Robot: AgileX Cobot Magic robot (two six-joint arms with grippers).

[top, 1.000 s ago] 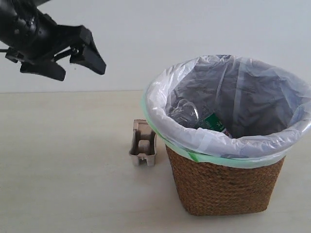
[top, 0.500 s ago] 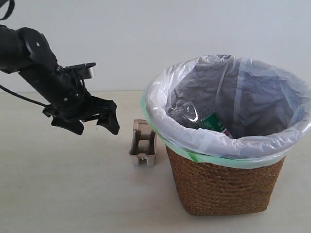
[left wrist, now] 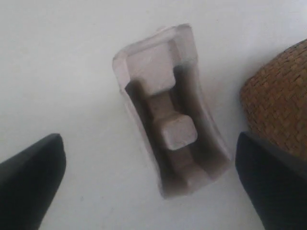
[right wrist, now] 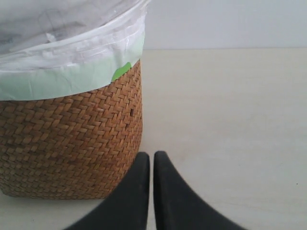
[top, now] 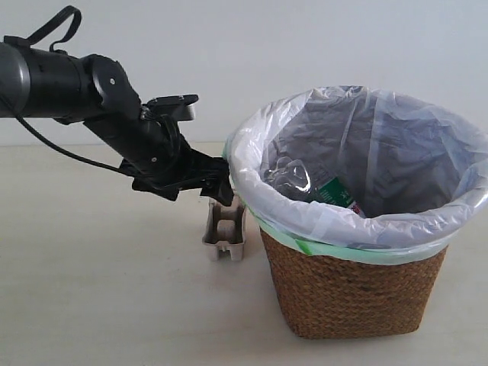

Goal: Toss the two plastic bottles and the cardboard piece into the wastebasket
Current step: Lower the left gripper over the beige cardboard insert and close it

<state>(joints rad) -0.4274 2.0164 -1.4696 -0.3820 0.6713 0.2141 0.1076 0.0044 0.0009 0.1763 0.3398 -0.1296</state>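
The grey-brown cardboard piece (top: 224, 225) (left wrist: 168, 115) lies on the table just left of the wicker wastebasket (top: 354, 293) (left wrist: 278, 105) (right wrist: 72, 143). My left gripper (top: 200, 191) (left wrist: 148, 184) hangs open right above the cardboard, one finger on each side and neither touching it. Inside the basket's white bag lies a clear bottle (top: 293, 179) with a green label (top: 332, 191); I cannot make out a second bottle. The right gripper (right wrist: 151, 158) is shut and empty, close to the basket's wall; it does not appear in the exterior view.
Beige table top (top: 99, 305) stretches left and in front of the basket. A white wall (top: 229, 46) rises behind. The bag's green edge (right wrist: 72, 79) folds over the basket rim.
My left arm has swung down and to the right, from high at the left to just above the cardboard piece. The cardboard and basket have not moved.
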